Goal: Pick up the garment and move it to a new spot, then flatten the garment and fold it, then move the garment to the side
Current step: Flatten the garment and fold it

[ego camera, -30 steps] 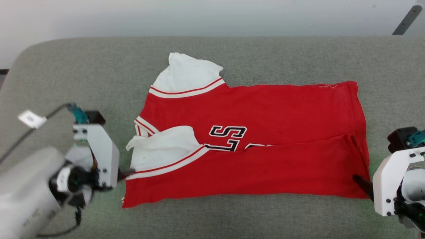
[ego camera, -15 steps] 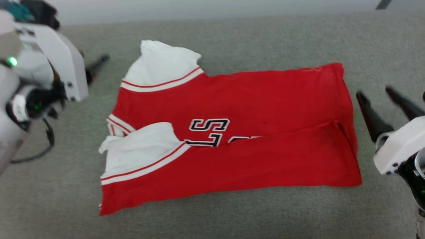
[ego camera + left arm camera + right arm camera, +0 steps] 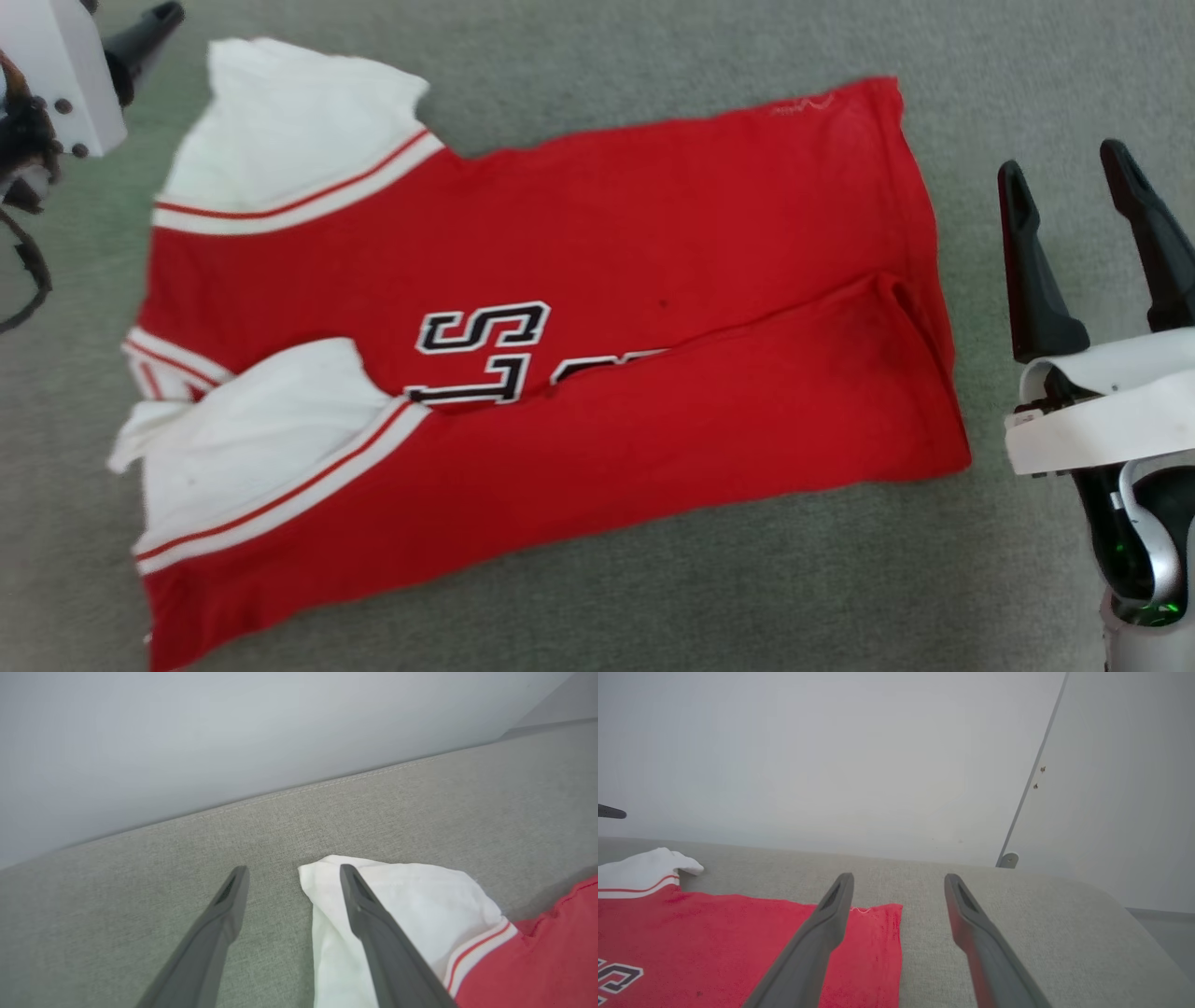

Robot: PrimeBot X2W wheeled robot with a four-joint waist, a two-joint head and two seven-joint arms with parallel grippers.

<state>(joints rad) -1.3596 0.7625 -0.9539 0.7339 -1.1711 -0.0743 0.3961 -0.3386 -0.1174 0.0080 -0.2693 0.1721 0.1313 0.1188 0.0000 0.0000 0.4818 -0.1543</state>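
The garment (image 3: 579, 373) is laid flat on the grey cushion (image 3: 653, 597), with its near left corner cut off by the frame. Its near long edge is folded over, so the black-and-white lettering (image 3: 481, 329) is half hidden. The right gripper (image 3: 1062, 159) is held just beside the hem, fingers spread, nothing grasped. Farther off, the left gripper (image 3: 293, 869) is seen parted and empty at the far white sleeve (image 3: 420, 905); contact cannot be judged.

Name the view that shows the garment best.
The head view: the garment lies almost whole there, near edge folded over its lettering. The left wrist view gives a white sleeve; the right wrist view, a red corner.
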